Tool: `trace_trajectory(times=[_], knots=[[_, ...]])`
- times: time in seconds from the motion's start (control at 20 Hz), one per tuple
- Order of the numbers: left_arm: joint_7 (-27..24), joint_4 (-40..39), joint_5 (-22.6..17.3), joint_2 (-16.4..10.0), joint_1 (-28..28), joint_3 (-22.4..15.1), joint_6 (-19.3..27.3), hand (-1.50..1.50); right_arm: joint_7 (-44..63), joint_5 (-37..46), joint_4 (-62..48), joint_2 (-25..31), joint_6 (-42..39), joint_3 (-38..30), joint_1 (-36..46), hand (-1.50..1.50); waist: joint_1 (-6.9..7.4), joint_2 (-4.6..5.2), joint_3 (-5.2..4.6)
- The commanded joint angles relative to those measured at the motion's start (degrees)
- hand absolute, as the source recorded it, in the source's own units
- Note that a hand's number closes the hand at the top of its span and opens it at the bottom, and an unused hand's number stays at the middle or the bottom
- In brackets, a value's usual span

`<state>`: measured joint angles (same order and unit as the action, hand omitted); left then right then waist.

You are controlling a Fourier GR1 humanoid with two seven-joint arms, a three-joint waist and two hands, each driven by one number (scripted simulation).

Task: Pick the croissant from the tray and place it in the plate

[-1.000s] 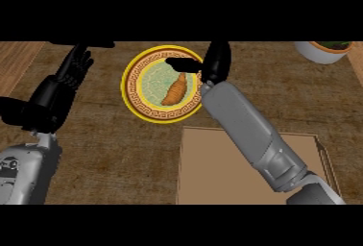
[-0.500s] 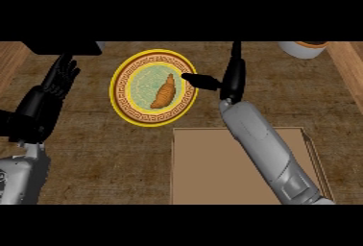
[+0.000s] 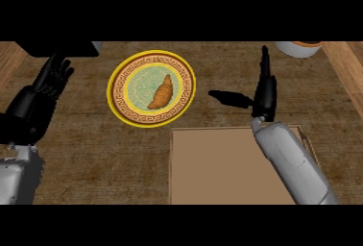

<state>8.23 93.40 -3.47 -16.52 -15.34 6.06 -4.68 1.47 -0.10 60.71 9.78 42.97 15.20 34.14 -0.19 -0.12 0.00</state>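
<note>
Lying on the plate [image 3: 117,103], the croissant [image 3: 162,92] is seen left of the right hand [image 3: 266,96].
Fingers [image 3: 265,62] are straight; nothing is held.

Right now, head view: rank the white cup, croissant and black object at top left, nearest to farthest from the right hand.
From the right hand:
1. White cup, top right, beside its fingertips.
2. Croissant, to its left, on the plate.
3. Black object, far top left.

- Counter [image 3: 92,158]: dark brown, wood-grain look, fills the frame
- Black box [image 3: 60,48]: upper left, cut off
- White cup [image 3: 301,48]: upper right, partly cut off
- Wood strip [image 3: 347,72]: right edge
</note>
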Motion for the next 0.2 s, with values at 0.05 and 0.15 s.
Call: trace_trajectory(times=[0.05, 0.15], knots=[[0.2, 1.1, 0.7, 0.9, 0.4, 0.2, 0.1, 0.0, 1.6, 3.2, 8.9, 4.0, -3.1, 0.4, -8.1, -1.5, -0.02, 0.01, -0.01], [-1.3, 0.5, 1.1, 1.7, 1.4, 0.1, -0.2, 0.0, 0.8, 5.3, 7.7, 3.6, -2.1, -1.2, -8.0, -1.5, 0.14, 0.07, -0.01]])
